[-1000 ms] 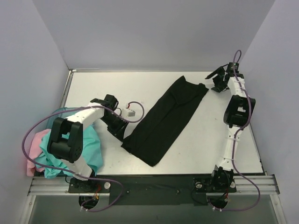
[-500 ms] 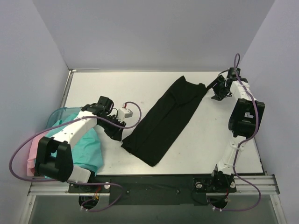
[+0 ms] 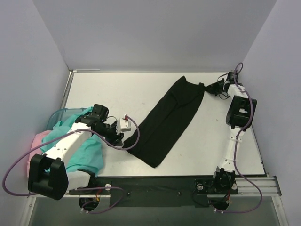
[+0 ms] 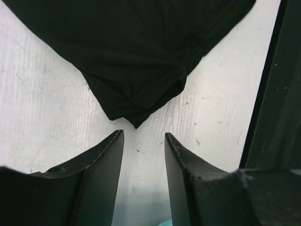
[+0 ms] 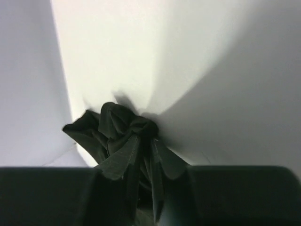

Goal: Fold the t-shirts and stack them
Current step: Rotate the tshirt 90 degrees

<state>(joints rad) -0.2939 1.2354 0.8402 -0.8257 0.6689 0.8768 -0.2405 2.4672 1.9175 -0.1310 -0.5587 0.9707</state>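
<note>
**Item: black t-shirt (image 3: 169, 120). Count: one.** It lies on the table (image 3: 117, 89) as a long narrow band, running from its far end at about 1 o'clock of the table's centre to its near end at about 7 o'clock.

**Right end effector (image 3: 210, 87). Count: one.** It sits at the table's 2 o'clock corner, with its jaws closed on the far corner of the black tee. The wrist view shows a bunched wad of dark cloth pinched between them.

**Left end effector (image 4: 143, 136). Count: one.** It is at the tee's near-left corner, at about 8 o'clock of centre. The jaws stand partly apart and hold nothing; the cloth's corner tip lies just ahead of the gap without touching.

**Step in hand (judged):** pulling the tee's far corner to turn it straight on the table.
- The left jaws should slide onto the corner tip low against the table and catch every layer, not only the top one.
- The right pinch looks bunched, so the corner should be pulled gently and evenly; otherwise the cloth may twist.

**Other t-shirts:**
- teal heap (image 3: 82, 150) at the table's 8 o'clock edge, under the left arm. The number of pieces cannot be told.
- pink one (image 3: 38, 141), a single patch showing at 9 o'clock of the heap.

**Bin rim (image 3: 60, 114). Count: one.** It is translucent teal and lies at 11 o'clock of the heap.
</note>
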